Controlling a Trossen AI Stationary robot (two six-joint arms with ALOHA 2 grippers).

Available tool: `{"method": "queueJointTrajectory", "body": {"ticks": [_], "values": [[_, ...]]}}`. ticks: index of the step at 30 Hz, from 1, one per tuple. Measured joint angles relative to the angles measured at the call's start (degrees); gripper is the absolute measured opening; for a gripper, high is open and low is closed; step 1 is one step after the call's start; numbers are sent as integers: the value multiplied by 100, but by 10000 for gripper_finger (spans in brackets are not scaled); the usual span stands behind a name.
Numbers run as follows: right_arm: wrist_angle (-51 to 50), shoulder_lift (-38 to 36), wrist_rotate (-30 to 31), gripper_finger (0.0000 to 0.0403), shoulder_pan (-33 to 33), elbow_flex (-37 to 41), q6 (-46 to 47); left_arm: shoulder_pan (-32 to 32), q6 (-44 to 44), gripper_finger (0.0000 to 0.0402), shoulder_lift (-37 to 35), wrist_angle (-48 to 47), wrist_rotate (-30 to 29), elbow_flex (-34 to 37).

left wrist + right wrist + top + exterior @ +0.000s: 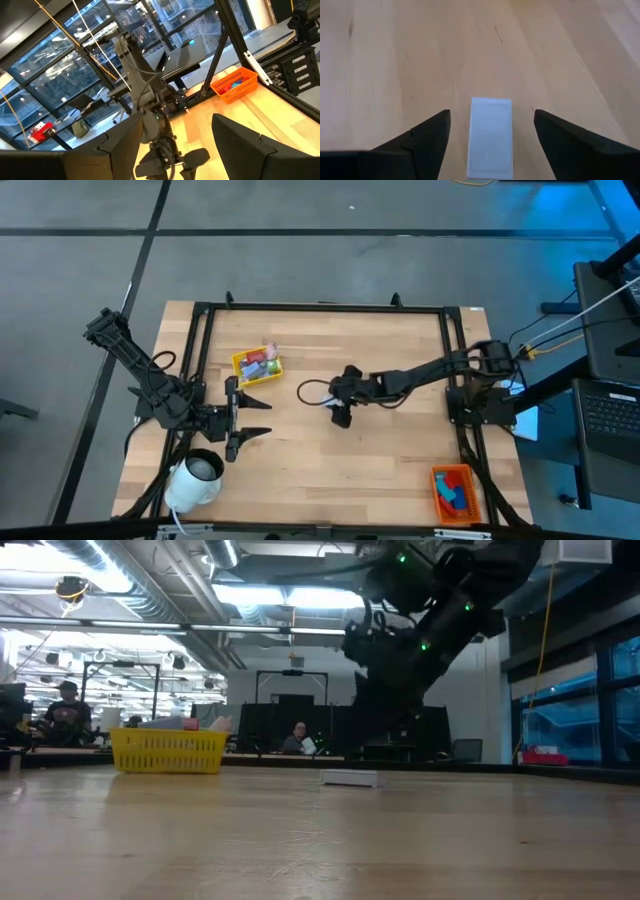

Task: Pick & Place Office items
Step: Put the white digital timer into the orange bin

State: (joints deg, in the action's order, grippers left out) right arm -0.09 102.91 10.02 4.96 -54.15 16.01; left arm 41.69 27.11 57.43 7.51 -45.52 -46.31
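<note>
A light blue flat piece (pixel 491 137) lies flat on the wooden table, and in the low view the same piece (pixel 350 778) rests near the table's middle. My right gripper (pixel 491 114) is open above it, one finger on either side, touching nothing. In the high view my right gripper (pixel 342 415) covers the piece. Other small pieces lie in the yellow tray (pixel 257 366) and in the orange tray (pixel 455 492). My left gripper (pixel 255 416) waits open near the table's left side.
A white container with a dark hollow (pixel 195 480) sits at the near left corner. A black frame (pixel 320 308) runs around the table. The yellow tray (pixel 170 750) stands left of the piece in the low view. People sit in the room behind.
</note>
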Motion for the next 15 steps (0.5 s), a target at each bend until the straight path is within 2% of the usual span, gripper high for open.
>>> {"method": "queueJointTrajectory", "body": {"ticks": [4,15], "values": [[-44,175,122,294,-4,0,-130,0,2,237,0,0,-1,1],[202,734,-65,291,-13,-28,-23,0,3,237,0,0,-2,1]]}}
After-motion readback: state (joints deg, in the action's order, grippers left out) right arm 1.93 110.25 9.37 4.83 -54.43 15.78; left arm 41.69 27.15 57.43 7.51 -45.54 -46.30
